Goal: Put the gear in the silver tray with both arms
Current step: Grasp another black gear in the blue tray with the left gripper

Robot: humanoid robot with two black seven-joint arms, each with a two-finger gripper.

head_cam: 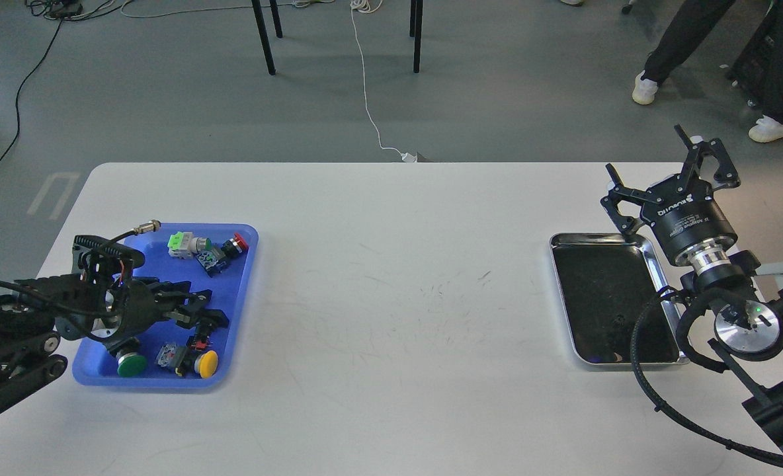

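Note:
The silver tray (593, 236) lies at the right of the white table, its dark bottom bare. My right gripper (666, 177) is open and empty, fingers spread wide, over the tray's far right corner. My left gripper (201, 309) reaches into the blue plastic tray (147, 382) at the left, low over its middle. Its fingers look apart, right by a black switch part (214, 320); I cannot tell if they touch it. The blue tray holds several small parts, among them a green button (130, 363), a yellow button (207, 361) and a red button (238, 242). I cannot pick out a gear.
The white table (398, 297) stretches between the two trays. A person's legs and white shoes (646, 89) are on the floor beyond the far right corner. Chair legs (264, 39) and a white cable (365, 86) are behind the table.

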